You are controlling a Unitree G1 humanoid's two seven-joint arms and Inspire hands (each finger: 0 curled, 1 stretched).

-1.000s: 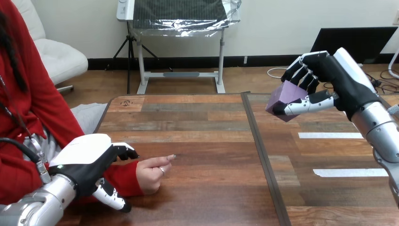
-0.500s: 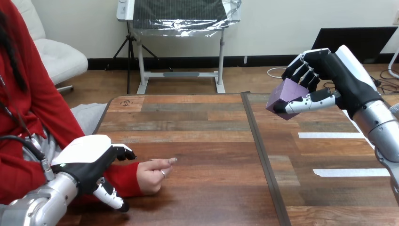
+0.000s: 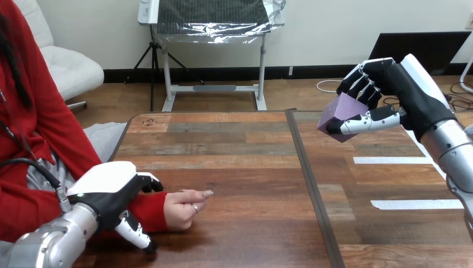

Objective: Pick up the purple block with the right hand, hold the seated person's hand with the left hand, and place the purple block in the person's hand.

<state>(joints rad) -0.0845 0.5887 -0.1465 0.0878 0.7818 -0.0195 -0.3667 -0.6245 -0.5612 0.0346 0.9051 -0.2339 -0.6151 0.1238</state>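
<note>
The right hand is raised in the upper right of the frame, above the far right part of the counter. It grasps the purple block. Its fingers curl over the block's top and its thumb presses across the lower face. The block is tilted, one corner pointing down and to the left, and hangs clear of the counter's surface. The silver right forearm runs down to the right edge of the frame.

In the lower left, the left hand sits at the end of the red sleeve. Its curled fingers lie over the far side of the person's wrist and its thumb is on the near side. It is still open round the wrist, and from this angle the contact under the palm is hidden.

The person's hand lies just to the right of the left hand, low on the counter. It is loosely curled, with one finger stretched toward the centre of the frame.

The block is well apart from the person's hand, diagonally across the frame. A dark seam divides the counter between them. Two pale strips lie on the right section, below the raised right hand.
</note>
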